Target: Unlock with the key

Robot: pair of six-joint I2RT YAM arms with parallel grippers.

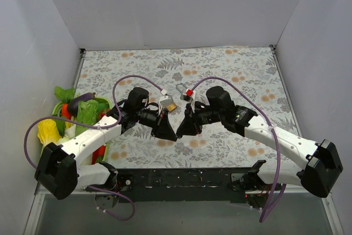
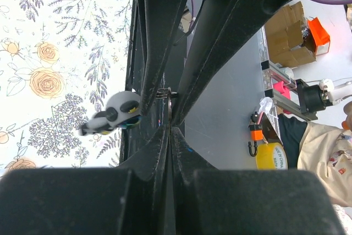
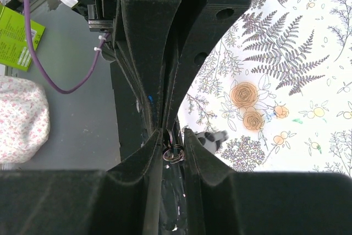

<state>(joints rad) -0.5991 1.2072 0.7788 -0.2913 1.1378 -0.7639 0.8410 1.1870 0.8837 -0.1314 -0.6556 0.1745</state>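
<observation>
Over the flowered cloth [image 1: 231, 75] my two grippers meet tip to tip. My left gripper [image 1: 170, 135] [image 2: 171, 131] is shut on a thin metal strip, the key [image 2: 170, 115], seen edge-on. The key's ring [image 3: 173, 155] sits between the fingers of my right gripper [image 1: 181, 132] [image 3: 173, 136], which are closed against it. The same ring [image 2: 165, 93] shows edge-on in the left wrist view, inside the right gripper's fingers. A small blurred grey-white thing with dark spots [image 2: 117, 111] [image 3: 212, 138] is in the air close to the fingertips. I cannot tell what it is. No lock shows clearly.
A heap of toy vegetables [image 1: 77, 115] lies at the table's left edge beside my left arm. White walls [image 1: 181, 9] close in the back and both sides. The black mounting rail [image 1: 187, 180] runs along the near edge. Purple cables [image 1: 132, 78] loop over both arms.
</observation>
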